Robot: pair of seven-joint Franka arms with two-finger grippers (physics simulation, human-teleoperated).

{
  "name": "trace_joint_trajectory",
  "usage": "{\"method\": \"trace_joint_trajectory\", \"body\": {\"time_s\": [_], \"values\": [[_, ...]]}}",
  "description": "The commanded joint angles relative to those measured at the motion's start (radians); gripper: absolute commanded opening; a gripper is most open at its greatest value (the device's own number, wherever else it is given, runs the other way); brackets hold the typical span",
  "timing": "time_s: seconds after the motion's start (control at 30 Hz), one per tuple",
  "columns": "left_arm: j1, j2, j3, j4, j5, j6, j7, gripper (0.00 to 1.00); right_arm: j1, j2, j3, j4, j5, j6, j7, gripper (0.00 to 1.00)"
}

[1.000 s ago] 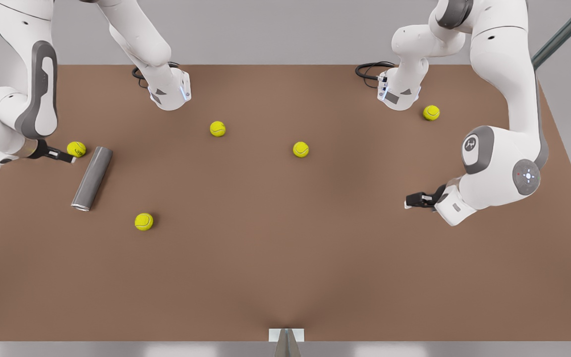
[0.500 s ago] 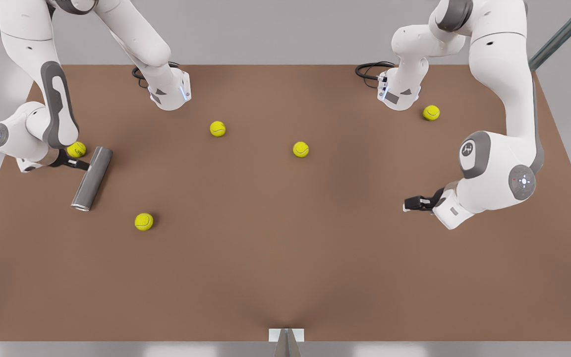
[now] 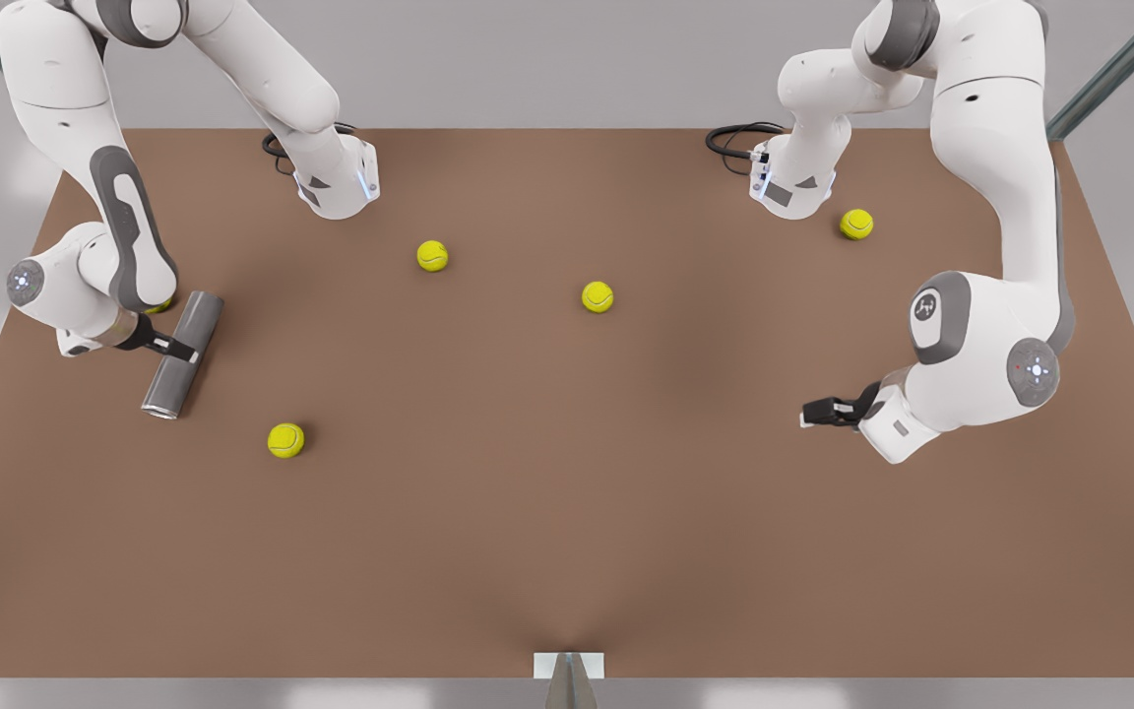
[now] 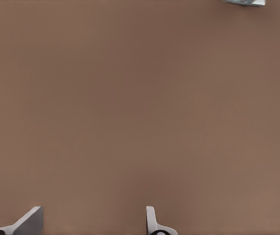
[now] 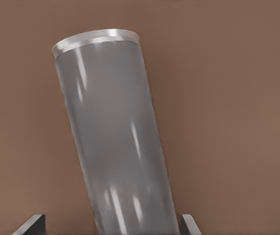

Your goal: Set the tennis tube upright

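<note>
Front view: the tube (image 3: 182, 354) lies on its side on the brown table (image 3: 567, 532), toward the front view's left, its long axis slanting from the far end near an arm's elbow down to a rimmed end nearer the camera. The right gripper (image 3: 181, 349) is on the front view's left and reaches over the tube's middle; its dark fingers sit across the cylinder there. In the right wrist view the tube (image 5: 113, 137) runs between the two fingertips (image 5: 30, 224), which stand spread to either side of it and apart from its walls, so the fingers are wide and grip nothing. The tube's bright rim shows at its far end in that view.

The left gripper (image 3: 816, 413) is on the front view's right, low over bare table, well apart from the tube; this arm waits. The left wrist view shows its fingertips (image 4: 152, 223) spread apart with plain table (image 4: 140, 107) between them.

Yellow-green balls are scattered on the table: one (image 3: 285, 440) near the tube's rimmed end, one (image 3: 432, 256) and one (image 3: 598, 296) near the middle, one (image 3: 856, 225) by the far arm base on the front view's right, and one (image 3: 159, 305) mostly hidden behind the right arm, just beside the tube's far end.
</note>
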Motion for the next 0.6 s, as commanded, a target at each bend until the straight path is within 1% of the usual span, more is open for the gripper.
{"method": "trace_joint_trajectory", "body": {"time_s": [0.0,0.27,0.33,0.57], "values": [[0.000,0.000,0.000,0.000,0.000,0.000,0.000,1.00,0.000,-0.002,0.000,0.000,-0.003,0.000,-0.003,1.00],[0.000,0.000,0.000,0.000,0.000,-0.002,0.000,1.00,0.003,0.004,0.003,-0.002,-0.075,0.020,-0.043,1.00],[0.000,0.003,0.000,0.000,0.000,0.000,0.000,1.00,-0.008,0.010,0.003,-0.003,-0.132,0.023,-0.043,1.00],[0.000,0.008,-0.002,0.002,0.000,-0.002,0.000,1.00,-0.029,0.012,0.011,-0.054,-0.167,0.126,-0.018,1.00]]}}
